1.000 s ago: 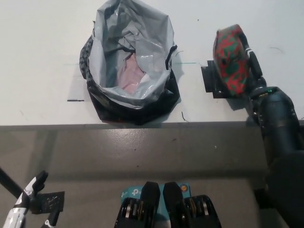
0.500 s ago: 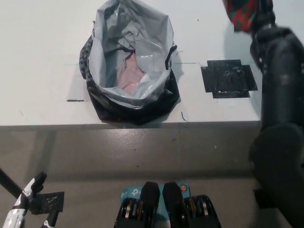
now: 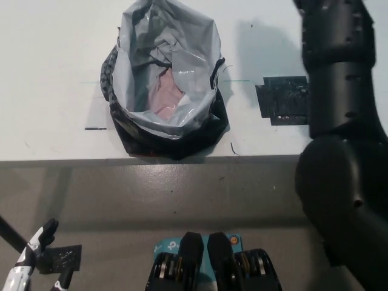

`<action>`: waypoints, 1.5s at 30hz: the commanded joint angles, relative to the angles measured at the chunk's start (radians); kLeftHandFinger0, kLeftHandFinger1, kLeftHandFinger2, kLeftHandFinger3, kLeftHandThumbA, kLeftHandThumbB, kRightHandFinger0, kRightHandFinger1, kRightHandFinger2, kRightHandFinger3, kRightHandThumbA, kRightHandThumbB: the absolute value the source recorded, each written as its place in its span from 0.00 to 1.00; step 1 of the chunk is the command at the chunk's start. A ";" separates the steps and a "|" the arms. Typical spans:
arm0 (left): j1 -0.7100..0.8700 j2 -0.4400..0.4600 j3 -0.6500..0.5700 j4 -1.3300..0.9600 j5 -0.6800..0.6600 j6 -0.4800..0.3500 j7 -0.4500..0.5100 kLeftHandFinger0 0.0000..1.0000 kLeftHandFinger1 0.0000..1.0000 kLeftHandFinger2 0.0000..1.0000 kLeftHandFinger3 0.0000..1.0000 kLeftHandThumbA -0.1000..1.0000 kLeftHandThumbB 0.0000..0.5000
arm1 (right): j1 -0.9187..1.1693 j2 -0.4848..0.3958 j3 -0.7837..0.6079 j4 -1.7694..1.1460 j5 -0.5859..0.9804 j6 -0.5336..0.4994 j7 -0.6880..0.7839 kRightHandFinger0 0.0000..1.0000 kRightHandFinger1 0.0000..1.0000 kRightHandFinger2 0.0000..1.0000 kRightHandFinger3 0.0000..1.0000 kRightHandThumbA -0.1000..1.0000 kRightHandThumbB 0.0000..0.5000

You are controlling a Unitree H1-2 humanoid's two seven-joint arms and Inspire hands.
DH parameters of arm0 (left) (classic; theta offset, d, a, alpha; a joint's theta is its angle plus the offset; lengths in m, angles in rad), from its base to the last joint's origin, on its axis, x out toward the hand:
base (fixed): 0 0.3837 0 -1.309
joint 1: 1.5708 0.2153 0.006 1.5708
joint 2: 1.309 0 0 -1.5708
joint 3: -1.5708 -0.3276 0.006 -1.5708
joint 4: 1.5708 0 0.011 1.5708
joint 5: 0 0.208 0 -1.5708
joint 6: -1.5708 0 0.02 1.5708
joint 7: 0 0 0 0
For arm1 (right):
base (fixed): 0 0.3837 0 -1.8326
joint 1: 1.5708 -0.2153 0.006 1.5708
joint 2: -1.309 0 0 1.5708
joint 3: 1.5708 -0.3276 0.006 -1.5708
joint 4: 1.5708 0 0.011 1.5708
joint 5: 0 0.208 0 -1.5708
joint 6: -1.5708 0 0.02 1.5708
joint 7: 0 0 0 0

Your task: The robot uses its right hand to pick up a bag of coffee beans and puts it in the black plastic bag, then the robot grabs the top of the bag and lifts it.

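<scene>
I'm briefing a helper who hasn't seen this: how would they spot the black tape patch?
On the white table, look right of the open black plastic bag. The black tape patch lies flat beside the black right arm, the only dark square marking there.

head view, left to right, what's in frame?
Left hand at the lower left → black plastic bag on the table → black patch on the table → right arm.

The plastic bag point(image 3: 165, 85) sat open on the table point(image 3: 48, 73), near its front edge. A tape patch point(image 3: 282, 100) lay right of it. The right arm point(image 3: 339, 121) crossed the right side. The left hand point(image 3: 27, 260) hung lower left, before the table.
</scene>
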 commanded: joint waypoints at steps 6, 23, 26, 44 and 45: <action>-0.007 -0.006 -0.006 -0.041 0.003 -0.007 -0.005 1.00 1.00 1.00 1.00 0.76 0.26 | -0.155 0.045 0.310 0.269 -0.246 -0.270 -0.024 0.09 0.46 0.91 0.87 0.00 0.29; -0.006 0.019 0.005 -0.032 -0.008 -0.010 -0.016 1.00 1.00 1.00 1.00 0.79 0.26 | -0.117 0.028 0.618 0.564 -0.479 -0.410 -0.187 0.00 0.37 0.80 0.93 0.00 0.26; -0.007 0.018 0.005 -0.025 -0.005 -0.016 -0.020 1.00 1.00 1.00 1.00 0.79 0.23 | -0.103 0.025 0.637 0.572 -0.491 -0.430 -0.207 0.06 0.48 0.89 0.97 0.00 0.26; -0.025 0.026 0.004 -0.026 -0.009 -0.004 -0.024 1.00 1.00 1.00 1.00 0.80 0.26 | -0.104 -0.023 0.759 0.554 -0.587 -0.465 0.041 1.00 1.00 1.00 1.00 0.86 0.93; -0.028 0.026 0.004 -0.026 -0.007 -0.004 -0.024 1.00 1.00 1.00 1.00 0.80 0.27 | -0.104 -0.027 0.757 0.551 -0.585 -0.468 0.045 1.00 1.00 1.00 1.00 0.86 0.90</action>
